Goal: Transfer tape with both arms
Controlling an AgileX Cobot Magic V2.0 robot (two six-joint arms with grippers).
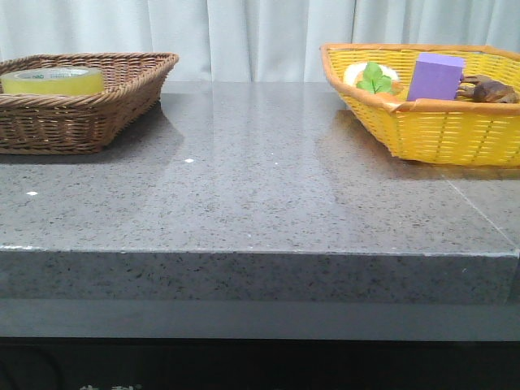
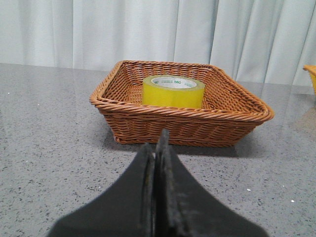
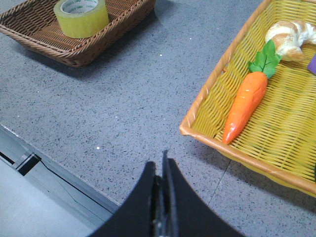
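Observation:
The yellow tape roll (image 1: 53, 80) lies flat in a brown wicker basket (image 1: 122, 89) at the table's far left. It also shows in the left wrist view (image 2: 174, 92) and in the right wrist view (image 3: 81, 17). My left gripper (image 2: 159, 143) is shut and empty, low over the table a short way in front of that basket (image 2: 148, 121). My right gripper (image 3: 162, 163) is shut and empty, above the table near its front edge, beside the yellow basket (image 3: 207, 98). Neither arm shows in the front view.
The yellow wicker basket (image 1: 439, 134) at the far right holds a purple block (image 1: 435, 77), a toy carrot (image 3: 245, 101), a croissant (image 3: 291, 32) and a brown object (image 1: 489, 89). White curtains hang behind the grey stone table (image 1: 260, 195).

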